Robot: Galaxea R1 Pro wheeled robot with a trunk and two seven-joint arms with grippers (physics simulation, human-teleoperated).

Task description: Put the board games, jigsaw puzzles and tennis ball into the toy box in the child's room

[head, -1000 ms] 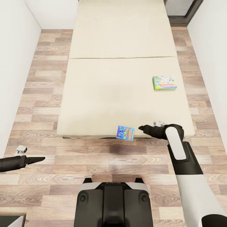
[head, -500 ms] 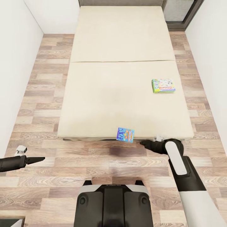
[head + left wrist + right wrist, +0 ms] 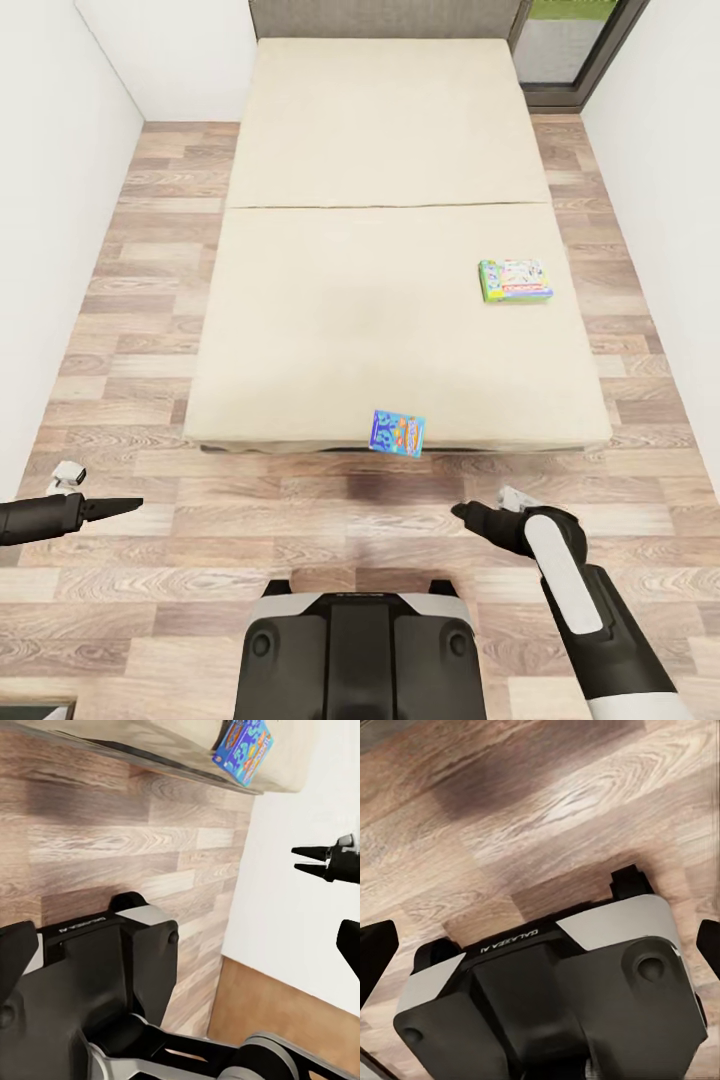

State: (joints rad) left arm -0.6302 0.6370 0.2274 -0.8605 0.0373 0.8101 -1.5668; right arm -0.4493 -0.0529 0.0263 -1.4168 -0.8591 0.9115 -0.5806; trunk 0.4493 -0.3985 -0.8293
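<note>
The bed [image 3: 330, 300] with its beige mattress lies ahead. A mostly blue board game [image 3: 397, 433] sits at the mattress's near edge, and it also shows in the left wrist view [image 3: 244, 746]. A green and white board game [image 3: 515, 280] lies flat near the bed's right side. My right gripper [image 3: 458, 512] hangs open and empty over the floor, short of the bed and to the right of the blue game. My left gripper [image 3: 135, 505] is far left over the floor, open and empty. The toy box, table, jigsaw puzzles and tennis ball are out of view.
White walls [image 3: 50, 200] close in on both sides of the bed, leaving strips of wooden floor [image 3: 150, 260]. A dark-framed glass door [image 3: 570, 50] stands at the back right, beside the grey headboard [image 3: 380, 18]. My base [image 3: 360, 650] sits just below the grippers.
The whole view has drawn back from the bed, so the camera moved. My right gripper has pulled away from beside the blue board game to over the floor. Both games lie as before.
</note>
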